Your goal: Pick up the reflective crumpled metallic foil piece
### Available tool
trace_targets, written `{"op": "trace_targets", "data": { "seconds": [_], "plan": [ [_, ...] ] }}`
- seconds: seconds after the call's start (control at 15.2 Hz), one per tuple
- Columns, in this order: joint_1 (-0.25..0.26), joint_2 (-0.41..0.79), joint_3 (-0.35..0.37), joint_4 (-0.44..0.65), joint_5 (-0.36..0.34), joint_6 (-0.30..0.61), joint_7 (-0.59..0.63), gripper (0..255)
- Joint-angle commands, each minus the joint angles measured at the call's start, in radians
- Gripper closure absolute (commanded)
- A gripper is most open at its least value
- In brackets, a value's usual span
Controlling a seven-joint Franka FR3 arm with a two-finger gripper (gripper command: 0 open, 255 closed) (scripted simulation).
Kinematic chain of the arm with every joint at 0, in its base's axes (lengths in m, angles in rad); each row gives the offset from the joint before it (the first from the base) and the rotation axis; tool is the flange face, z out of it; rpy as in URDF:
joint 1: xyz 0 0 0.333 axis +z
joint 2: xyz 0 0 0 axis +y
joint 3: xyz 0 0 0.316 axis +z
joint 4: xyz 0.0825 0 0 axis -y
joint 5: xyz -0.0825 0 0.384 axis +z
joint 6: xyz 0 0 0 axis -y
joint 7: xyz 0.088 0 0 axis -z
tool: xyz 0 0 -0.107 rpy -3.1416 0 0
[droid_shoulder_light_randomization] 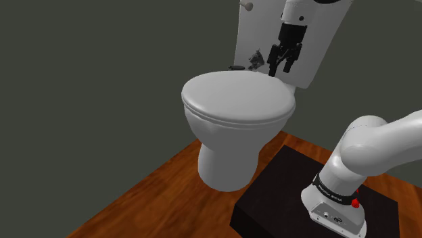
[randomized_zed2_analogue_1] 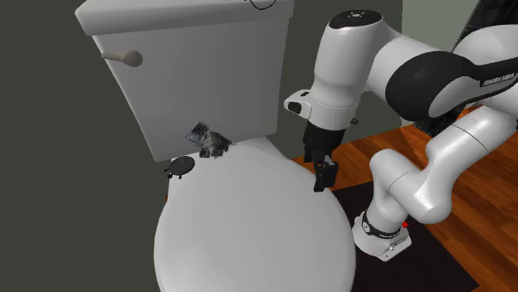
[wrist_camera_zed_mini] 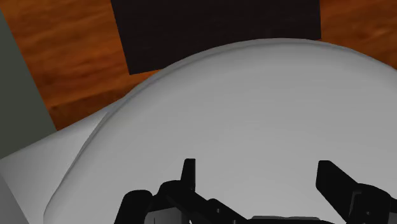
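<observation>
The crumpled foil piece (droid_shoulder_light_randomization: 255,59) (randomized_zed2_analogue_1: 209,141) is a dark grey, shiny wad lying at the back of the toilet, against the foot of the tank. My gripper (droid_shoulder_light_randomization: 280,66) (randomized_zed2_analogue_1: 321,177) (wrist_camera_zed_mini: 254,175) hangs open just above the rear of the closed toilet lid (droid_shoulder_light_randomization: 237,98) (randomized_zed2_analogue_1: 249,224) (wrist_camera_zed_mini: 254,108). It is off to the side of the foil, on the shoulder view's right, and does not touch it. Nothing lies between the black fingers (wrist_camera_zed_mini: 188,170), which stand well apart over the white lid.
A small black flat object (droid_shoulder_light_randomization: 237,67) (randomized_zed2_analogue_1: 180,166) lies beside the foil. The white tank (droid_shoulder_light_randomization: 267,34) (randomized_zed2_analogue_1: 191,66) rises right behind the gripper, its flush handle (randomized_zed2_analogue_1: 124,58) at the side. The black stand (droid_shoulder_light_randomization: 297,189) sits on wooden floor (droid_shoulder_light_randomization: 155,196); grey walls surround.
</observation>
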Motion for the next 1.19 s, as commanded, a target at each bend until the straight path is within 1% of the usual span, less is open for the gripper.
{"op": "trace_targets", "data": {
  "seconds": [0.0,0.59,1.12],
  "plan": [
    [0.000,0.000,0.000,0.000,0.000,0.000,0.000,0],
    [-0.057,0.221,-0.064,0.135,-0.118,0.170,-0.062,0],
    [-0.099,0.432,-0.117,0.323,-0.188,0.279,-0.104,0]
  ]
}}
